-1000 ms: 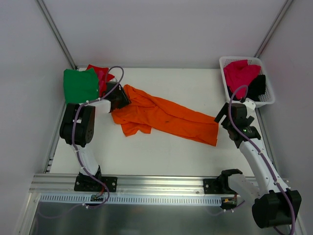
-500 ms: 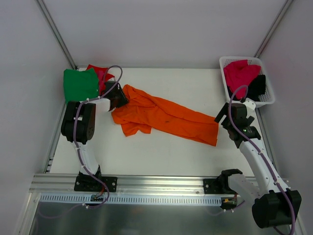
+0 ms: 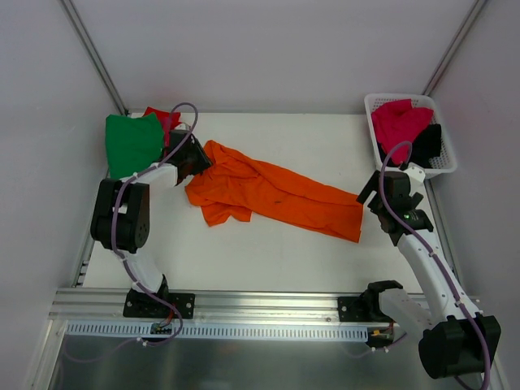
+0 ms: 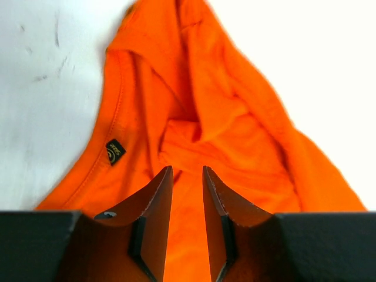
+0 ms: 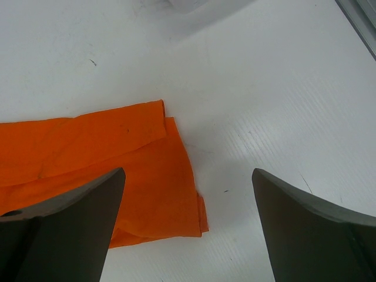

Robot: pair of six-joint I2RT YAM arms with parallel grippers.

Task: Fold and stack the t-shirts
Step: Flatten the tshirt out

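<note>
The bright orange t-shirt [image 3: 268, 191] lies crumpled in a long diagonal band across the table, collar end to the left. My left gripper [image 3: 193, 160] is just above that collar end. In the left wrist view its jaws [image 4: 187, 170] stand a narrow gap apart, with orange cloth [image 4: 235, 129] filling the gap and a black neck label [image 4: 115, 151] to the left. My right gripper [image 3: 370, 195] hovers wide open beside the shirt's upper right corner, touching nothing. A folded green t-shirt [image 3: 132, 142] rests on a red one [image 3: 166, 120] at the back left.
A white lattice basket [image 3: 378, 101] at the back right holds a magenta-pink t-shirt [image 3: 398, 120] and a black one [image 3: 429, 145]. Metal frame posts rise at both back corners. The right arm's base and a rail run along the near edge.
The left arm's elbow has swung down and left while its gripper rose just above the collar end, and its jaws have narrowed. The orange t-shirt and the right arm have not moved.
</note>
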